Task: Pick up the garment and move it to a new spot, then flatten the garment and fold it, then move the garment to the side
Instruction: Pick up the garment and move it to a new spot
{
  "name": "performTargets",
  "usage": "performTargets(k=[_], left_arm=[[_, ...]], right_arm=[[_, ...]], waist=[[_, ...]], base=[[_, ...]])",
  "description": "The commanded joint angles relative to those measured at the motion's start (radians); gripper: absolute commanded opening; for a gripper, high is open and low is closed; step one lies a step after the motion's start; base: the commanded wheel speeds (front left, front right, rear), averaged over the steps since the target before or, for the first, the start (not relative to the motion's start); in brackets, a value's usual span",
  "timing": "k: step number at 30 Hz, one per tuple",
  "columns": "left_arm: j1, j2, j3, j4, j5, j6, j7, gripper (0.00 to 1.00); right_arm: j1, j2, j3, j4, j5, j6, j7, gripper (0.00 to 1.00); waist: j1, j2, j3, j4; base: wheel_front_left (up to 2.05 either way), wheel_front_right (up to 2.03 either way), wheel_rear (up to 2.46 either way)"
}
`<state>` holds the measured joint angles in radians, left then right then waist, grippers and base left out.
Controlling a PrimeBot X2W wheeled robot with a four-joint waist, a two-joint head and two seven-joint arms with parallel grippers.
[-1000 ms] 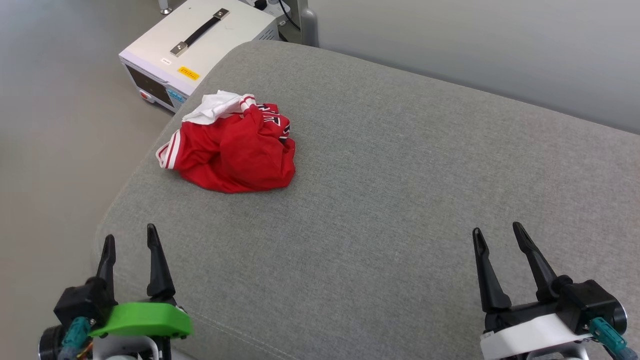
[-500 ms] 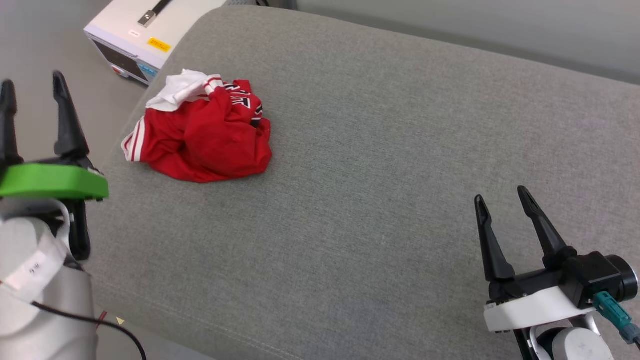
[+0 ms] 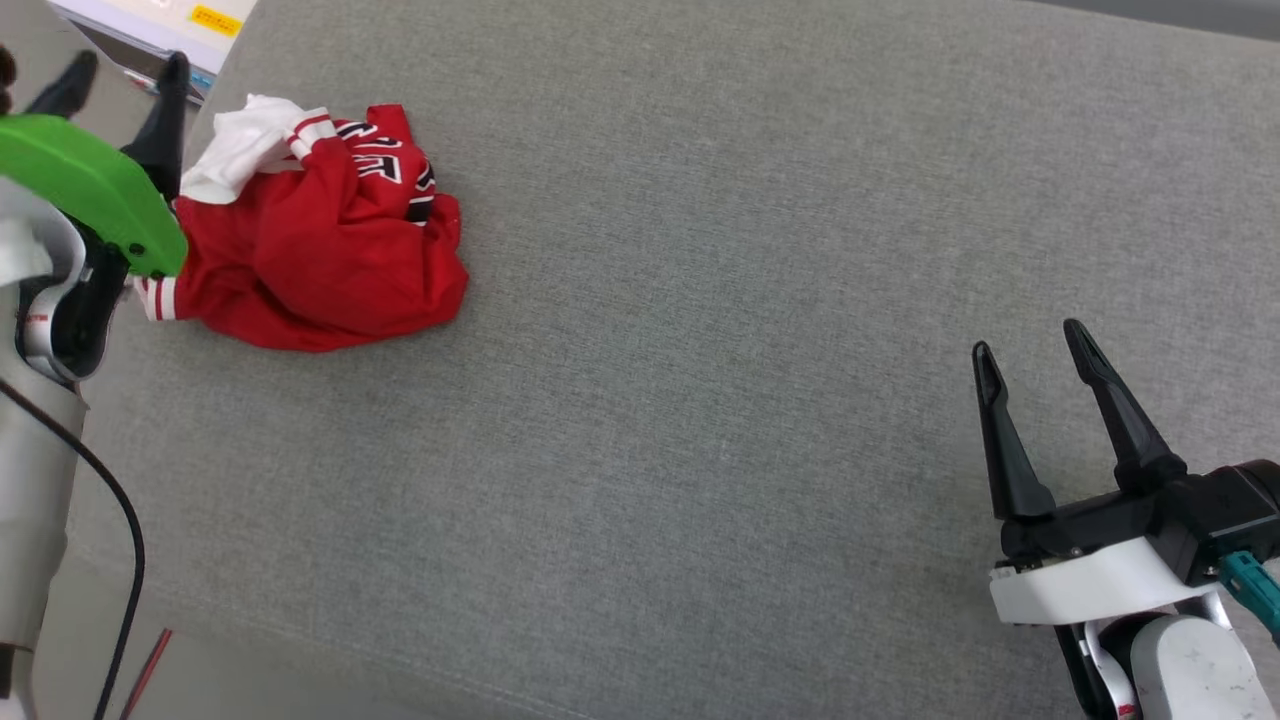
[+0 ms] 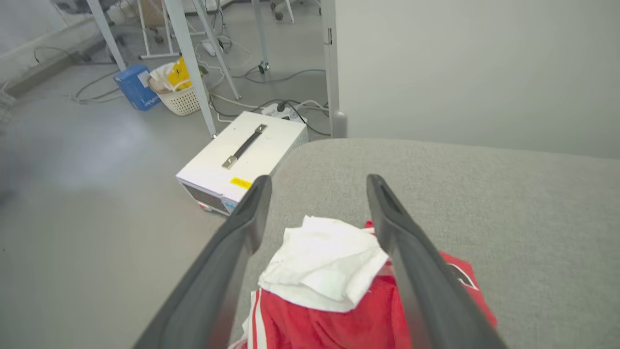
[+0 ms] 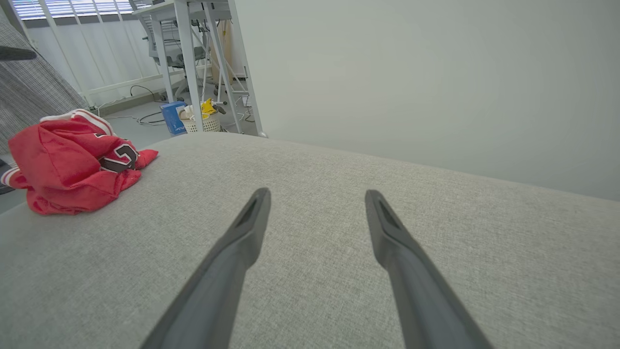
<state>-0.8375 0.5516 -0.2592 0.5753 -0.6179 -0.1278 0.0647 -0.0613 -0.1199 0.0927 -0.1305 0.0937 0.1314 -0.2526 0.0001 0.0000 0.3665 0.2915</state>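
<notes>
Garment [image 3: 320,260] (crumpled red lump)

One garment [image 3: 320,260] on one grey cushion [image 3: 700,350]. Two grippers: the left gripper [image 3: 130,62] just beside the garment, the right gripper [image 3: 1028,340] well apart from it. Beyond the garment, on the floor [image 4: 72,218]: one white case [image 4: 242,160], one blue box [image 4: 135,87], one basket [image 4: 181,99].

1. My left gripper [image 3: 128,62] is high at the left edge of the head view, with its fingers spread wide and pointing up.
2. Its pale forearm [image 3: 30,480] runs down that same edge.
3. My right gripper [image 3: 1029,340] is low on the right, with its fingers wide apart and angled upward.
</notes>
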Motion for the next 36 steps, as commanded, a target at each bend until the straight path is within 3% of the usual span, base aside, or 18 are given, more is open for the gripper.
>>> performTargets(k=[1, 6, 13, 20, 27, 29, 30, 36], left_arm=[[-0.028, 0.018, -0.036, 0.014, -0.049, -0.003, 0.066, 1.0], [-0.077, 0.09, -0.165, 0.013, -0.22, -0.003, 0.302, 1.0], [-0.102, 0.153, -0.321, 0.004, -0.334, -0.003, 0.533, 1.0], [-0.098, 0.145, -0.449, 0.065, -0.36, -0.003, 0.631, 1.0], [-0.091, 0.114, -0.549, 0.115, -0.371, -0.003, 0.622, 1.0], [-0.099, 0.116, -0.569, 0.119, -0.375, -0.003, 0.607, 0.27], [-0.103, 0.117, -0.573, 0.121, -0.382, -0.003, 0.597, 0.0], [-0.156, 0.141, -0.591, 0.104, -0.391, -0.003, 0.479, 0.0]], right_arm=[[-0.023, -0.004, -0.001, -0.007, -0.004, -0.001, -0.009, 1.0], [-0.04, -0.003, -0.001, -0.014, -0.006, -0.001, -0.009, 1.0], [-0.05, -0.003, -0.01, -0.017, -0.002, -0.001, -0.009, 1.0], [-0.07, -0.002, -0.005, -0.011, 0.0, -0.001, -0.009, 1.0], [-0.074, 0.001, -0.008, -0.001, 0.004, -0.001, -0.009, 1.0], [-0.073, 0.003, -0.012, 0.001, 0.007, -0.001, -0.009, 1.0], [-0.072, 0.004, -0.014, 0.002, 0.01, -0.001, -0.009, 1.0], [-0.061, 0.014, -0.015, 0.012, 0.022, -0.001, -0.009, 1.0]], waist=[[-0.0001, 0.0, 0.028, -0.028], [-0.0001, 0.0, 0.053, -0.058], [-0.0001, 0.0, 0.093, -0.092], [-0.0001, 0.0, 0.124, -0.115], [-0.0001, 0.0, 0.13, -0.12], [-0.0001, 0.0, 0.126, -0.117], [-0.0001, 0.0, 0.123, -0.114], [-0.0001, 0.0, 0.075, -0.097]], base=[[0.0, 0.0, 0.0], [0.0, 0.0, 0.0], [0.0, 0.0, 0.0], [0.0, 0.0, 0.0], [0.0, 0.0, 0.0], [0.0, 0.0, 0.0], [0.0, 0.0, 0.0], [0.0, 0.0, 0.0]])
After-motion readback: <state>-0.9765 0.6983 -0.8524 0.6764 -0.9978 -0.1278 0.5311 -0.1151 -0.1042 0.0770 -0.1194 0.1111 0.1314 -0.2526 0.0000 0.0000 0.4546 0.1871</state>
